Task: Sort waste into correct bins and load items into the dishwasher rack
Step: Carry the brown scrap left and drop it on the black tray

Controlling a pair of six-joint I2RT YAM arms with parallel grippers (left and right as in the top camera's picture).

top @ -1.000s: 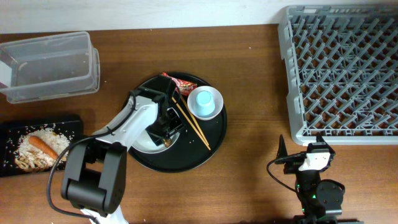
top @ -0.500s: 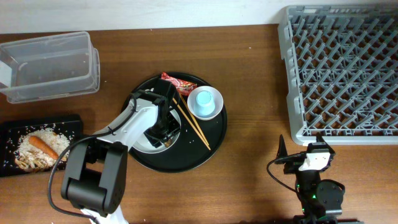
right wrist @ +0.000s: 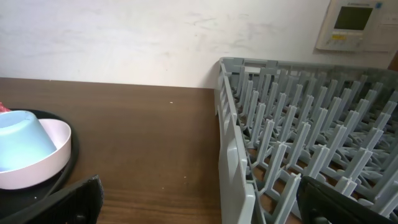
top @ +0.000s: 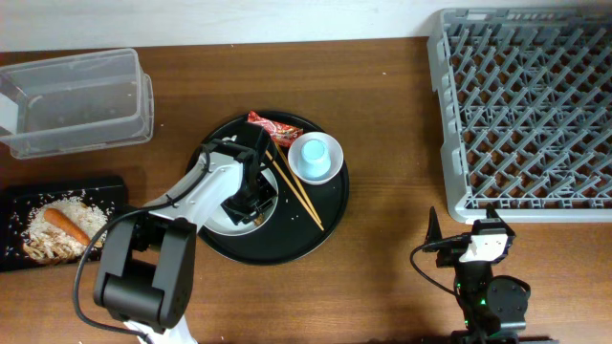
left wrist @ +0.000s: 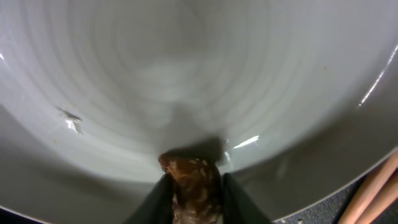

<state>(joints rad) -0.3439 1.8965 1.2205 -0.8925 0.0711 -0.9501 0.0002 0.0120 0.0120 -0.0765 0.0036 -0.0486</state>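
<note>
**A:** Rack first: the grey dishwasher rack [top: 526, 105] sits top right with nothing loaded. The right gripper [right wrist: 199, 205] waits below it, jaws spread wide.

**B:** And the round black tray [top: 277, 246]?

**A:** Mid-table, carrying the white bowl [left wrist: 186, 62], blue cup [top: 314, 155], chopsticks [top: 295, 191] and red wrapper [top: 277, 124]. The clear tub [top: 76, 100] looks empty at far left. The flat black tray [top: 14, 196] below it holds rice [top: 43, 239] and the carrot [top: 67, 223].

**B:** What changed?

**A:** The left gripper [left wrist: 191, 186], down in the bowl, has drawn its jaws in over the last second. I'd judge a scrap is now caught and ready to go to the flat tray with the other food.

**B:** Does the overhead view show that?

**A:** Partly, the scrap shows at the fingertips. The left wrist view shows the fingers [left wrist: 239, 202] pinching a brown food bit [left wrist: 189, 174] at the bowl's inner wall.
</note>
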